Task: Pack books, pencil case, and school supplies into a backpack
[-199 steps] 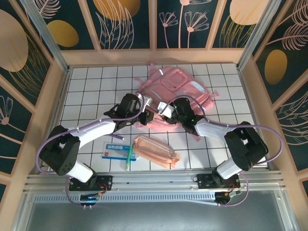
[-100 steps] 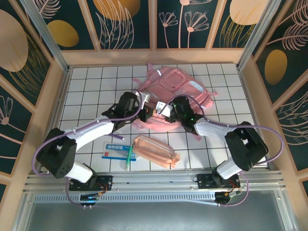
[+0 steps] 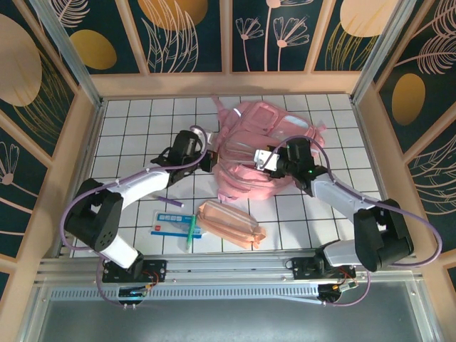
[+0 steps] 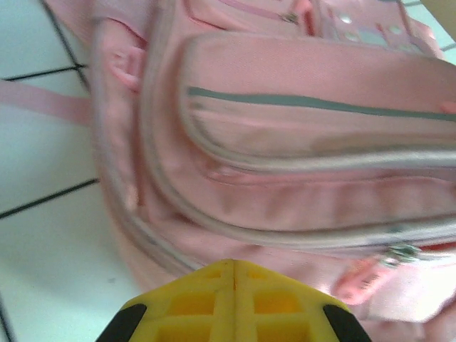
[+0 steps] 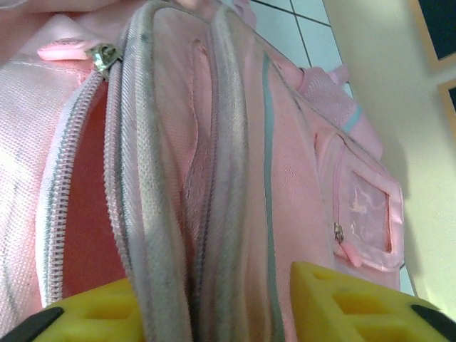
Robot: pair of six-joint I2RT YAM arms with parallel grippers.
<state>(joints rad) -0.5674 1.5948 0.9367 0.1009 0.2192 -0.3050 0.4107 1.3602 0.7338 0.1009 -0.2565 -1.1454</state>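
At the backpack (image 3: 274, 128), my left gripper (image 4: 231, 274) is hovering by its left flank, yellow fingers pressed together on nothing I can see. My right gripper (image 5: 214, 303) is straddling the zippered edge of the bag's open mouth, fingers standing apart with folds of pink fabric between them; whether they are pinching it, I cannot tell. Nearer my bases on the tiled table (image 3: 135, 128), the pencil case (image 3: 229, 222) is lying beside the white-and-blue packet (image 3: 169, 222), with the green pen (image 3: 191, 234) at the packet's right end.
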